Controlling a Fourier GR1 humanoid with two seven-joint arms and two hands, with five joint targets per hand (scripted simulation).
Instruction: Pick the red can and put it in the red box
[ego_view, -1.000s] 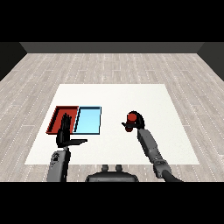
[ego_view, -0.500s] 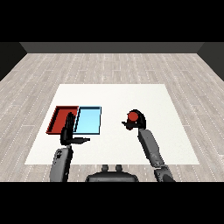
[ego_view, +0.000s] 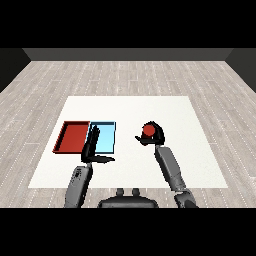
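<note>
Red can (ego_view: 148, 130) sits seemingly clasped inside right robot hand (ego_view: 156, 135).

**A white table and a blue tray on a wooden floor**

A white table (ego_view: 130, 107) is standing on a floor (ego_view: 130, 75) of pale grey planks. A light blue tray (ego_view: 106, 137) is lying flat on the table's left half, lengthwise away from me. A dark wall (ego_view: 128, 54) is running along the far edge of the floor.
</note>
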